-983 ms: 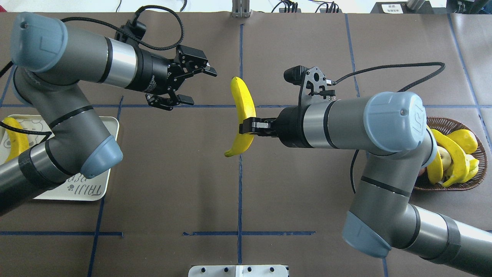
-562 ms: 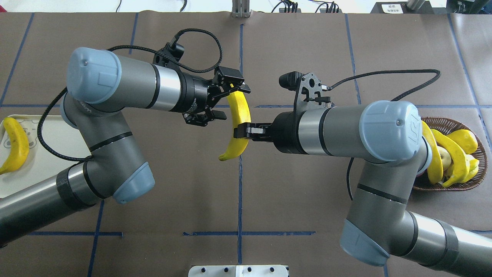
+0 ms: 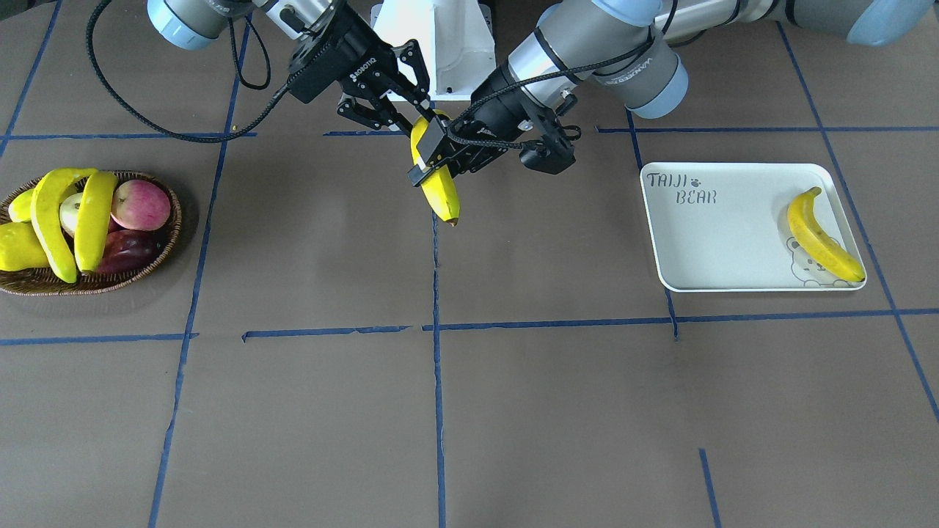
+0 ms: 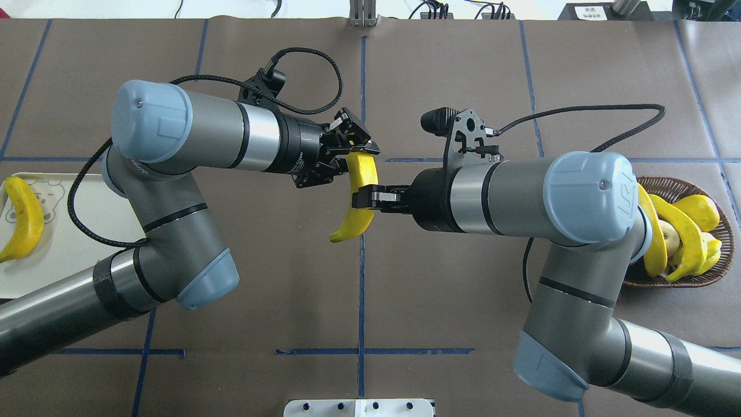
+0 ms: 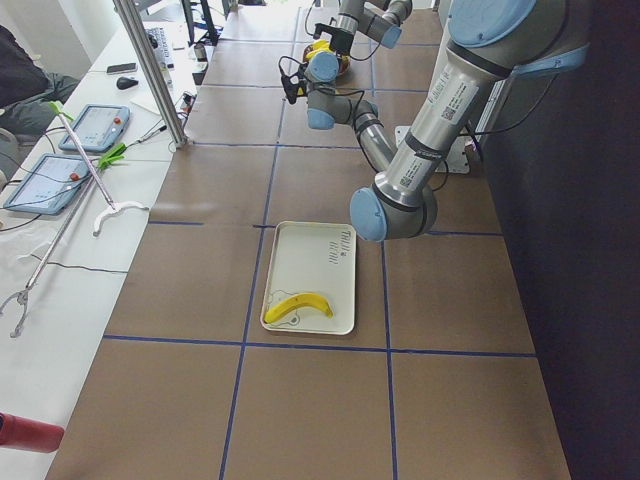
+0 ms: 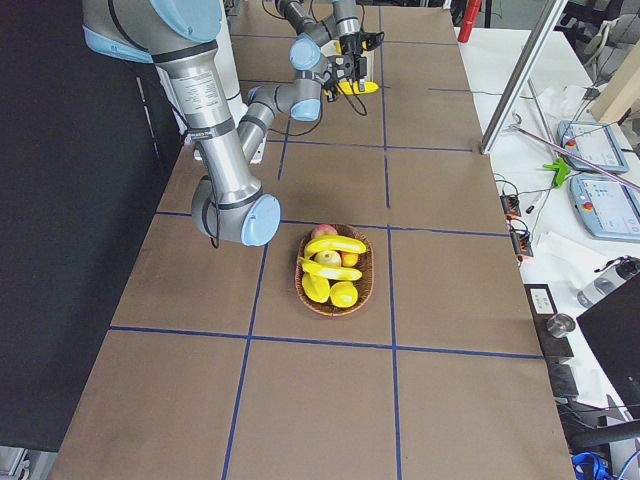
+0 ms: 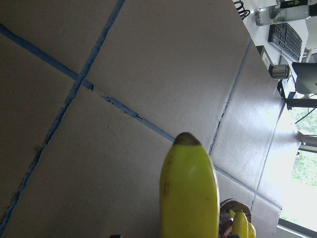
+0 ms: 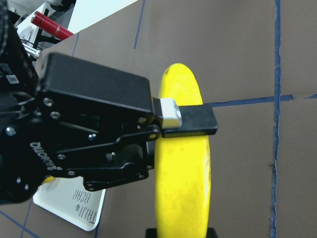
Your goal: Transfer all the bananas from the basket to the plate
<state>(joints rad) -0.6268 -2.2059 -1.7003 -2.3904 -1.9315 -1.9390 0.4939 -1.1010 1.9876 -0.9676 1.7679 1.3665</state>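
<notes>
Grey tubular arms [image 4: 214, 130], pale blue joint caps [image 4: 590, 194], silver wrist rings [image 4: 257, 136], black braided cables [image 4: 579, 113]

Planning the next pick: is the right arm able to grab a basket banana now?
Probably not yet: the right gripper is shut on a banana mid-table, though nothing covers the bananas in the basket.

Midair banana [image 4: 354, 217]; plate [image 3: 726, 242] holds one, basket [image 3: 88, 284] two.
</notes>
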